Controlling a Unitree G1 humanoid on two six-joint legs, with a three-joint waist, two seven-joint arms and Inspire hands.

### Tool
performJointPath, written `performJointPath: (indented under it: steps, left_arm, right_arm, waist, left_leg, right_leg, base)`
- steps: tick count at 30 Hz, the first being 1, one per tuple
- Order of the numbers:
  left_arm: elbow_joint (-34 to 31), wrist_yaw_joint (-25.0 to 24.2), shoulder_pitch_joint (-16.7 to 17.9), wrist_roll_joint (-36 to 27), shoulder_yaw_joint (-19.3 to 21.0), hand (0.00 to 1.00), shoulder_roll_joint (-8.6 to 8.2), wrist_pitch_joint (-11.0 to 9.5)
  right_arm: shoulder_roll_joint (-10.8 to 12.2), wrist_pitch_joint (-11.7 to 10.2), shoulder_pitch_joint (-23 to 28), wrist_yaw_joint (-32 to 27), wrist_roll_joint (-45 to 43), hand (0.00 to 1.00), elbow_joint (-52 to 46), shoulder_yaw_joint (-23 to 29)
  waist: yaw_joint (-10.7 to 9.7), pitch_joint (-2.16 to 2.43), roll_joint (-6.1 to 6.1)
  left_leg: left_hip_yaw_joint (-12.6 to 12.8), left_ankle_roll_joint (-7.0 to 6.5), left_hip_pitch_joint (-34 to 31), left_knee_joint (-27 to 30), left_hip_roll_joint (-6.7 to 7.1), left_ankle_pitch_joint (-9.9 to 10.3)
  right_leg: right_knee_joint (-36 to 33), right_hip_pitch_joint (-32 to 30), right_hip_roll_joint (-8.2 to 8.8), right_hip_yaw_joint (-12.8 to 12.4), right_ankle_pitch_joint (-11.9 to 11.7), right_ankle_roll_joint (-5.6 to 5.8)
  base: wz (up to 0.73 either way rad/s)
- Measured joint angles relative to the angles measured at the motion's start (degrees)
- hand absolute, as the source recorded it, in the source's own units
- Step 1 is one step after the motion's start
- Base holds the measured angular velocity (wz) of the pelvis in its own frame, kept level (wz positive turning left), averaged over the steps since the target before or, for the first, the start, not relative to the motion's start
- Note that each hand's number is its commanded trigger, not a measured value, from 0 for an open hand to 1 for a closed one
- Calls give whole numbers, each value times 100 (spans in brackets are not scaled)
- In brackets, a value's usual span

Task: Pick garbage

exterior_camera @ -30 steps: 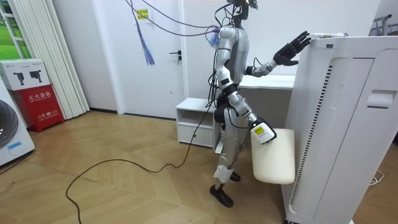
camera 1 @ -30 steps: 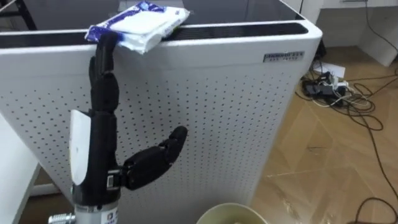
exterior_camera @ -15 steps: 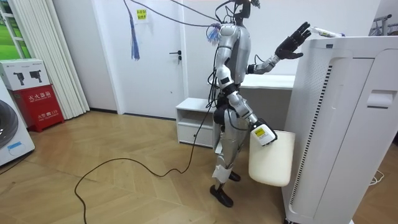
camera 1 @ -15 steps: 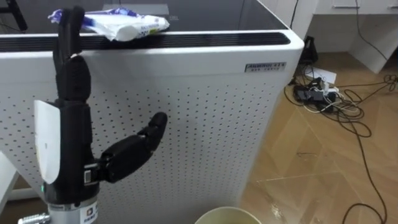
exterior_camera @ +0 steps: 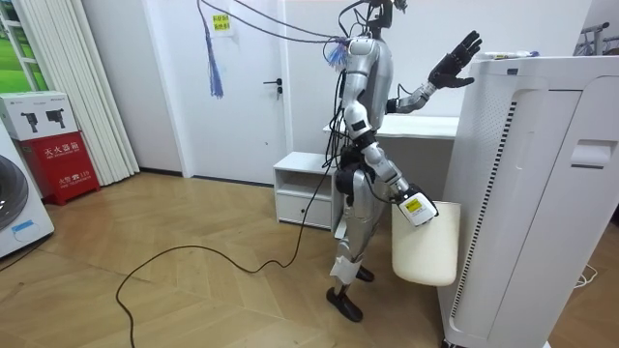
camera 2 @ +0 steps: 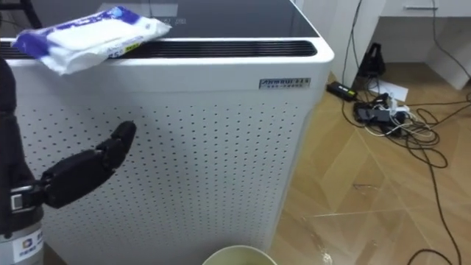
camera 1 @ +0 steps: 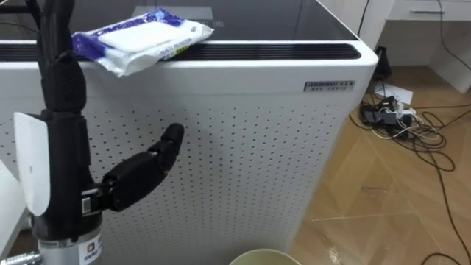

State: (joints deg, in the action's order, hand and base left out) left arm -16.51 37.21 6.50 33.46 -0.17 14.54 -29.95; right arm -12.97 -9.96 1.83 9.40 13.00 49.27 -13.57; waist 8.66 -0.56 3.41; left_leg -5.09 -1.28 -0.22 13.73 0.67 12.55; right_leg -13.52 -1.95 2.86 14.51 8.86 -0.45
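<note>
Left eye view: left hand [camera 1: 65,125], fingers straight and open, stands upright just left of the garbage pack [camera 1: 143,40], which lies lengthwise along the top front edge of the white appliance [camera 1: 243,147].

Left hand [camera 1: 68,140], fingers [camera 1: 54,29] straight, stands beside packet [camera 1: 143,38] atop white unit [camera 1: 250,140].

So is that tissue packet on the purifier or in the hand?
The tissue packet lies on the air purifier, one end overhanging its front edge; the left hand stands beside it, fingers straight, not around it.
</note>
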Motion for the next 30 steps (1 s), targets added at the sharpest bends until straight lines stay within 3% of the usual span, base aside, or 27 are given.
performJointPath:
  steps: [13, 18, 21, 25, 30]
  left_arm:
    - [0, 6, 105, 132, 3, 0, 18, 4]
    - [-32, -30, 137, 631, 37, 0, 22, 38]
    - [-36, -31, 201, 946, 220, 0, 24, 99]
    - [-35, -22, 337, 1002, 280, 0, 162, 173]
    - [-35, -16, 357, 1081, 637, 0, 222, 238]
  right_arm:
    - [-3, 0, 18, 2, 0, 100, 0, -99]
    - [-2, 0, 33, 7, -9, 100, -1, -99]
    - [-17, 0, 30, 13, -185, 100, -50, -77]
    - [-68, 0, 115, 88, -378, 100, -57, -77]
    - [-95, 1, 173, 277, -469, 100, -55, -21]
  waist:
    - [111, -22, -33]
    - [150, -28, -48]
    - [158, -29, -150]
    - [118, -10, -322]
    - [102, 17, -430]
  left_leg:
    - [-184, 1, 5, -19, 7, 0]
    - [-301, 4, -21, -10, 19, 0]
    - [-299, 4, -16, -10, 19, 0]
    - [-290, 3, 4, -15, 14, -1]
    - [-231, 6, 91, -38, 10, -2]
  right_leg:
    - [177, 159, -9, 192, 1, 11]
    - [195, 183, 2, 304, 4, 16]
    - [196, 189, 5, 299, 4, 16]
    - [199, 205, 10, 303, 6, 19]
    - [193, 262, -1, 280, 5, 18]
  base:
    - [8]
    - [10]
    - [1]
    - [0]
    - [-4]
